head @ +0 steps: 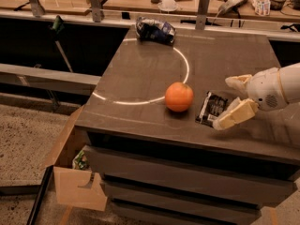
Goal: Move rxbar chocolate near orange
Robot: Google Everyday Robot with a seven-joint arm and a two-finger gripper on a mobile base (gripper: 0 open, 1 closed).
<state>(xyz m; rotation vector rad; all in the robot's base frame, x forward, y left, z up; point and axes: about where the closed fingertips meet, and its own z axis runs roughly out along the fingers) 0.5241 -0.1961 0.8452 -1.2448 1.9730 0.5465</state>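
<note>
**Inspector:** State the position of the gripper (222, 103).

**Assistant:** It is at the right side of the dark table (140, 74), low over the top, and its white arm comes in from the right edge of the view.

**Inspector:** What is the condition of the fingers (236, 114)?

**Assistant:** They are spread wide, one toward the back and one toward the front edge. Nothing is clamped between them. The nearer finger's tip lies at the lower right corner of the rxbar chocolate (211, 108). Whether it touches the wrapper cannot be told.

**Inspector:** Where is the bar?

**Assistant:** It lies flat on the table with its long side running front to back. It is just right of the orange (179, 96), with a narrow strip of bare table between the two.

**Inspector:** And the orange?

**Assistant:** It rests on the table beside the lower right part of a white ring (187, 69) marked on the surface.

**Inspector:** Any other items?

**Assistant:** A crumpled blue-and-white snack bag (155, 30) sits at the far edge, well apart from both. An open cardboard box (77, 191) stands on the floor at the table's front left corner.
</note>
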